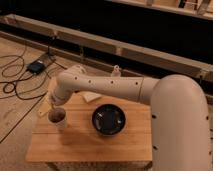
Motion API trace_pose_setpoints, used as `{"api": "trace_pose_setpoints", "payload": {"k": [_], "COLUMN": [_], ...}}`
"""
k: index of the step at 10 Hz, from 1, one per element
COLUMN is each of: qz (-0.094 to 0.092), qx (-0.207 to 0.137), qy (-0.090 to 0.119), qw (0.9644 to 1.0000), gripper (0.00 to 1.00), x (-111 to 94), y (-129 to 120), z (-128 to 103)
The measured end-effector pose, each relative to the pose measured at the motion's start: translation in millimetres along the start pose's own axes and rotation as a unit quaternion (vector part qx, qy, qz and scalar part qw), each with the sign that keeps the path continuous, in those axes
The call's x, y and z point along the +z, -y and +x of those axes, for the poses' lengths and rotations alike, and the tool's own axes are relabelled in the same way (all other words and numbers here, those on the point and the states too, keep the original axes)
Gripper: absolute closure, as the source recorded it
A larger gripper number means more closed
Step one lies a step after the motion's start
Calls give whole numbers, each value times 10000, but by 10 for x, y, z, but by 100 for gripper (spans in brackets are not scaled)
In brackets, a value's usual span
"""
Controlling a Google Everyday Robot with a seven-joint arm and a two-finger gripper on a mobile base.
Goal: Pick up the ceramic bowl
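The ceramic bowl (108,119), wide, shallow and glossy black, sits near the middle of the small wooden table (90,145). A small whitish cup (58,118) with dark contents stands to its left. My white arm reaches from the right across the back of the table and bends down at the left. The gripper (51,107) is at the table's left side, right above and behind the cup, well left of the bowl. It is mostly hidden by the arm's wrist.
A white flat object (92,97) lies at the back of the table under the arm. A small white bottle-like thing (116,71) stands behind. Black cables and a dark box (36,66) lie on the floor at left. A long rail runs behind.
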Motion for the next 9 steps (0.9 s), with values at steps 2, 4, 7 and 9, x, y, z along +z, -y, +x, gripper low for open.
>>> {"api": "trace_pose_setpoints", "payload": {"k": [2, 4, 7, 9], "qz": [0, -14, -344, -540], "qx": [0, 16, 373, 608], "qy": [0, 0, 32, 56], "qw": [10000, 10000, 9987, 9967], "gripper": [20, 20, 20, 20], "x": [0, -17, -270, -427], "y": [0, -34, -640, -971], "z": [0, -11, -314, -527]}}
